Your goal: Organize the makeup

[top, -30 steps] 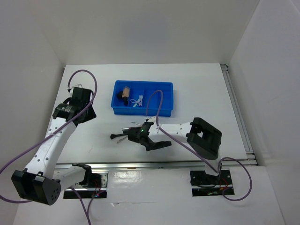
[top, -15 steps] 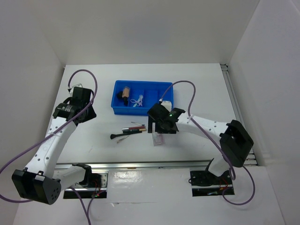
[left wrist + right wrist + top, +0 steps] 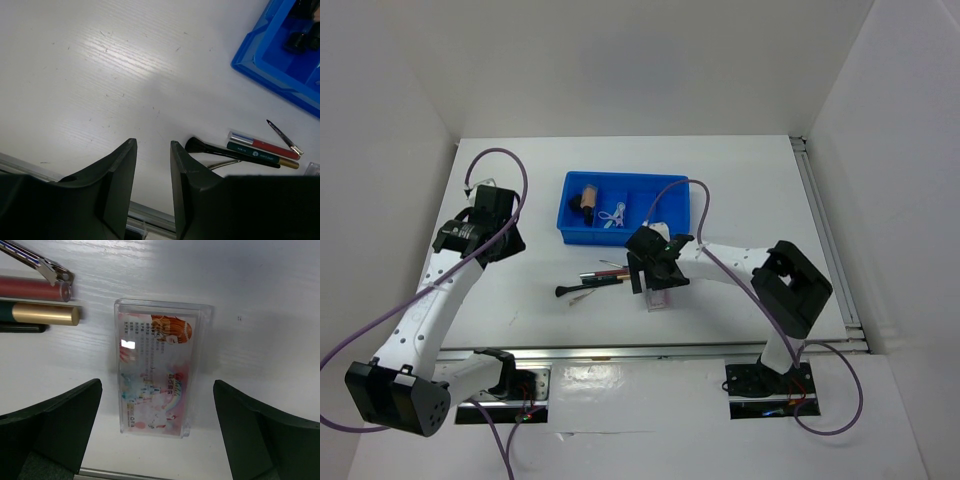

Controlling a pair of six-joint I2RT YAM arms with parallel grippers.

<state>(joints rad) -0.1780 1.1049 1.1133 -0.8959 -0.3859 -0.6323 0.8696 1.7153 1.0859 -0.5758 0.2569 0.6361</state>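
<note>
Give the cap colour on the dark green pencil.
Gold; the pencil cap shows best in right wrist view.

Bare bench [image 3: 260, 315] is seen on the left and right of the flat clear packet [image 3: 157, 367]. The fingers of the right gripper [image 3: 156, 385] are spread wide over those two strips, clear of the packet's edges. Just left of the packet's far end, passage is narrowed by the tips of the dark pencils [image 3: 45, 314], which are set near it without touching. Beyond, the near wall of the blue tray [image 3: 620, 237] is separated from this cluster by a narrow band of bench. Approach from the near right is blocked by the right arm [image 3: 740, 262]. Left of the brush [image 3: 200, 146], a broad open stretch is found beneath the left gripper [image 3: 152, 145], whose fingers are parted on nothing.
</note>
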